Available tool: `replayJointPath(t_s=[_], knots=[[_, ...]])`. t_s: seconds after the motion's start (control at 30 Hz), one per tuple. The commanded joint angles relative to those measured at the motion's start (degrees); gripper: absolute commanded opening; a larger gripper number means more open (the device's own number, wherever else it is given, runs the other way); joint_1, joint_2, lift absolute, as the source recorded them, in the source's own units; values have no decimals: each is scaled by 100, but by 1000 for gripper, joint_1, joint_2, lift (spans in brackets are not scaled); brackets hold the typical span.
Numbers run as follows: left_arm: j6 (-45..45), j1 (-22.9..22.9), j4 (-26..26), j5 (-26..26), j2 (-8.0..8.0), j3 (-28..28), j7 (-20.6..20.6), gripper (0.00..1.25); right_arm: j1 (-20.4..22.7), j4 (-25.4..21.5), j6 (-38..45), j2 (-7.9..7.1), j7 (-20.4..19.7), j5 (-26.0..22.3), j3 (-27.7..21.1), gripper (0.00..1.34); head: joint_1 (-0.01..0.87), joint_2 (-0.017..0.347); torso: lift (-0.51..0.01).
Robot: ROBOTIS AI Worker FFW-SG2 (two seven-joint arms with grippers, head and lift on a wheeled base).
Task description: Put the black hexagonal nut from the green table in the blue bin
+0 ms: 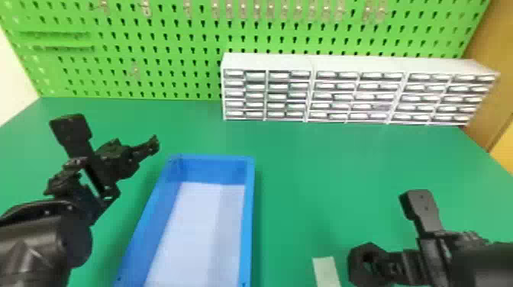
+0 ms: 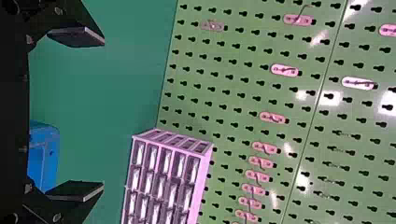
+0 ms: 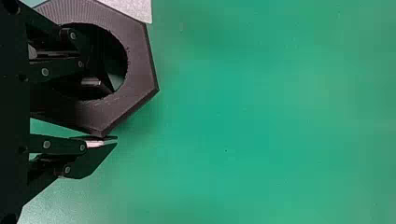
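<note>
The right gripper pinches the black hexagonal nut by its wall, one finger in the hole; probably light, stiff, best taken across flat faces. The left gripper is spread.

Behind the green table rises a bright green pegboard with hooks; a white drawer cabinet stands before it. Light glints off the board; a tan surface borders it.
</note>
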Motion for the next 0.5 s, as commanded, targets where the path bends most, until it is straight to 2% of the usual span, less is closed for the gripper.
replayJointPath(t_s=[0.0,0.47], knots=[[0,0,0,-1,0,8,0,1062,-9,-9,26,14,2,36,-19,327,666,32,-100],[0,9,0,-1,0,16,0,1062,-36,-211,9,49,2,458,-274,327,666,32,-100]])
